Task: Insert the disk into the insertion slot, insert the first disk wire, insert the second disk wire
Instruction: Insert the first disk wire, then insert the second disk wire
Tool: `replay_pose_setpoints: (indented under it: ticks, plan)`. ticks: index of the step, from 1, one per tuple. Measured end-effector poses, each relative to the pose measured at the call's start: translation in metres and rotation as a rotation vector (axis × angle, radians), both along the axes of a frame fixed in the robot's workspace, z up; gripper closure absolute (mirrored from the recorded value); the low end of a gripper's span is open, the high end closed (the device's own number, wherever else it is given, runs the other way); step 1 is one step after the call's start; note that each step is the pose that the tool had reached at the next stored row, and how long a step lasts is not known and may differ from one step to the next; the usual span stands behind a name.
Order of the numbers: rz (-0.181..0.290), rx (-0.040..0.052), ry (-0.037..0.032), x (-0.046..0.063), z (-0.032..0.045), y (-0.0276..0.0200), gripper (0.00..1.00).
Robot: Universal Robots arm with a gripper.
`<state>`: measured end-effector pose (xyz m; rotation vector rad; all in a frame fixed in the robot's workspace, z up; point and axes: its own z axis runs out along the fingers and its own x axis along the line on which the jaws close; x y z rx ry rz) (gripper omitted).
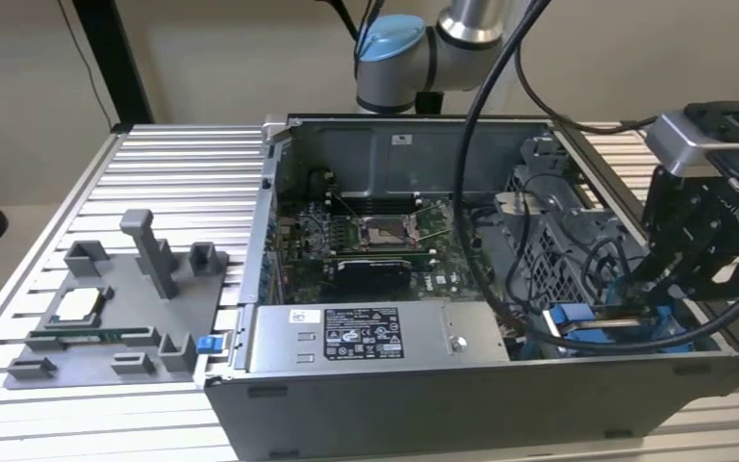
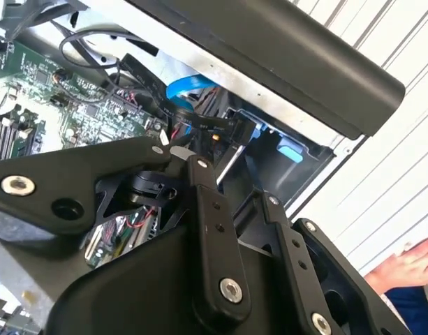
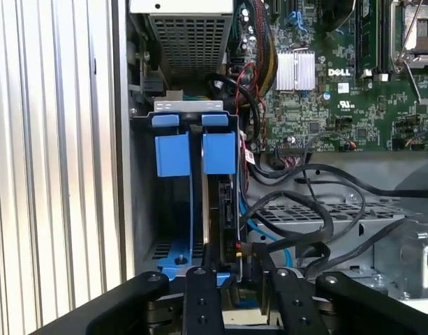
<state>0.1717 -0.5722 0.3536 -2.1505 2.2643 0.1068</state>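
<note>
The disk [image 3: 224, 209] stands on edge in the insertion slot [image 3: 189, 106], its blue carrier tab level with the neighbouring one. The seating looks done, and the step in hand seems to be one of the wires. In the first wrist view the end effector [image 3: 243, 273] sits right at the disk's exposed edge, with a small black connector [image 3: 244, 250] just ahead of it. It is not closed on that connector but merely next to it.

To do this well, I judge the connector must meet the disk's port square, not canted. It should be pressed straight along the port's axis with light force, since a skewed plug could jam or bend. The blue data cable [image 3: 264, 232] and the black cable loops [image 3: 318, 209] crowd close beside it and could snag. A person's hand [image 2: 409, 269] shows over the slatted worktop [image 1: 151, 173] outside the computer case [image 1: 472, 404], which is worth watching.
</note>
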Motion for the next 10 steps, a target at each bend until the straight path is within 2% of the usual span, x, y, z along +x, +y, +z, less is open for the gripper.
replay_pose_setpoints:
  ticks: [5,10]
  plan:
    - [0.000,0.0016,0.0093,0.001,0.0078,-0.0003,0.00]
    - [0.000,0.0061,0.0205,0.002,0.0121,-0.0040,0.00]
